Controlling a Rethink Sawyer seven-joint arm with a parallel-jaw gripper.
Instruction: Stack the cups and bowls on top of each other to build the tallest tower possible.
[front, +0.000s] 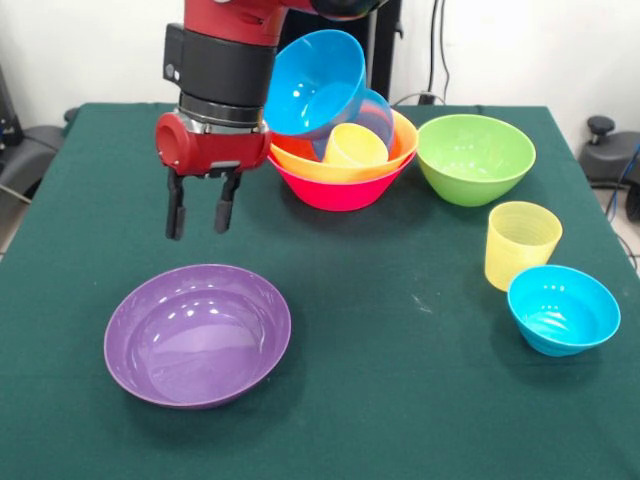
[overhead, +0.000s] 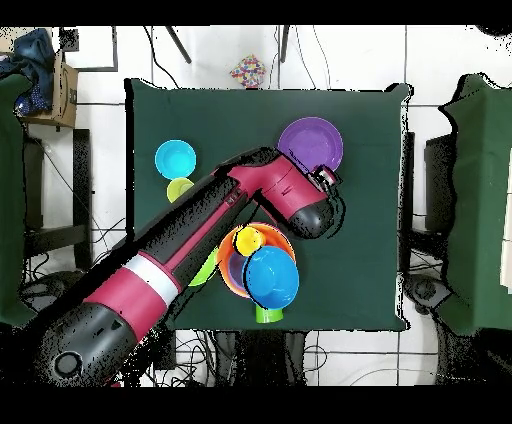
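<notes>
Tower: it sits upper centre of the front view, pink bowl (front: 340, 190) lowest, orange bowl (front: 335, 165) nested in it, a yellow-orange cup (front: 355, 147) inside, and a medium blue bowl (front: 315, 82) tipped on its side on top, leaning left. Shaky already.
Gripper: my gripper (front: 200, 205) hangs in the air left of the tower, fingers (front: 176, 212) pointing down with a wide gap between them, nothing held.
Target, I reckon: purple bowl (front: 197, 333), wide and shallow, lower left of the front view, just below and in front of the gripper. Overhead it shows at upper right of the cloth (overhead: 310, 143), with the wrist right beside it.
Grip plan: I'd drop one finger inside the near rim and one outside, pinch the wall, not the base. Glossy plastic, so I want a firm squeeze before lifting.
Lift: straight up first, keeping clear of that tilted blue bowl.
Worry: purple is wider than anything on top; set on the lean, it could slide off or topple the lot.
Waiting: green bowl (front: 475, 158), pale yellow ribbed cup (front: 521, 243) and small blue bowl (front: 562, 309) on the right side, all loose on the green tablecloth (front: 400, 420).
</notes>
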